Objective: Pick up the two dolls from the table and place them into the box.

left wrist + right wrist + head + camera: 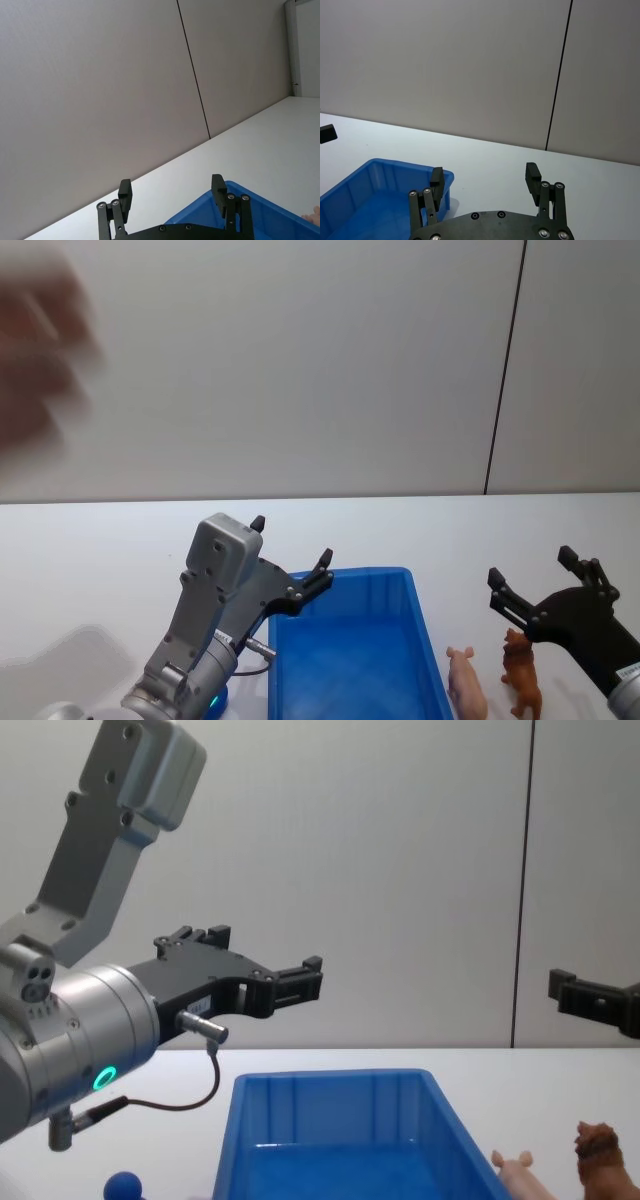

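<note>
First, head view: the left gripper (291, 542) is seen spread wide and empty, raised near the far left corner of the blue box (350, 592). The right gripper (531, 567), likewise spread wide and empty, is held above the brown lion (521, 677). The pale pink pig (467, 687) is laid on the white table (100, 540) just beside the box's right wall, and the lion is stood just right of it.

Left wrist view: fingers parted widely, nothing between them, a box corner beyond.

Right wrist view: fingers parted widely, nothing gripped, the box nearby.

Chest view: both grippers are shown well above the table, touching nothing. A small blue ball (123, 1185) is noted left of the box.
</note>
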`<move>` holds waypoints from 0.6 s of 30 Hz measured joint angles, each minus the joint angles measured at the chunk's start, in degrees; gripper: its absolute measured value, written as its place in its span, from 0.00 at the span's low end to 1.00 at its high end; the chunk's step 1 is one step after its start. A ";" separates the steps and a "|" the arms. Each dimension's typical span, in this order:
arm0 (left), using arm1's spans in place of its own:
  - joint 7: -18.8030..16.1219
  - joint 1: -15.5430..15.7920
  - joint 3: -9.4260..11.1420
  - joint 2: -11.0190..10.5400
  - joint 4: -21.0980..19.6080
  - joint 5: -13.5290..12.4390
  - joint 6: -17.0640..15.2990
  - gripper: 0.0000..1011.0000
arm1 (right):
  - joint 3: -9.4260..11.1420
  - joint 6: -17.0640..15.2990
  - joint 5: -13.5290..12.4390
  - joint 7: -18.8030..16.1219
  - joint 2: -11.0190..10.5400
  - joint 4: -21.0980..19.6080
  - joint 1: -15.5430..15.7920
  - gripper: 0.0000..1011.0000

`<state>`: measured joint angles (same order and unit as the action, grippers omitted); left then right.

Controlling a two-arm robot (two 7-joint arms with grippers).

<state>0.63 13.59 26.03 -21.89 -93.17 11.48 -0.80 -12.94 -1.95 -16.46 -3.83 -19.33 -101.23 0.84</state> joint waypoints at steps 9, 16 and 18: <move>0.00 0.00 0.00 0.00 0.00 0.00 0.00 0.99 | 0.00 0.00 0.00 0.00 0.00 0.00 0.00 0.99; 0.00 0.00 0.00 0.00 0.00 0.00 0.00 0.99 | 0.00 0.00 0.00 0.00 0.00 0.00 0.00 0.99; 0.00 0.00 0.00 0.00 0.00 0.00 0.00 0.99 | 0.00 0.00 0.00 0.00 0.00 0.00 0.00 0.99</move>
<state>0.62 13.59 26.02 -21.90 -93.18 11.48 -0.80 -12.94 -1.95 -16.47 -3.83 -19.33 -101.23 0.84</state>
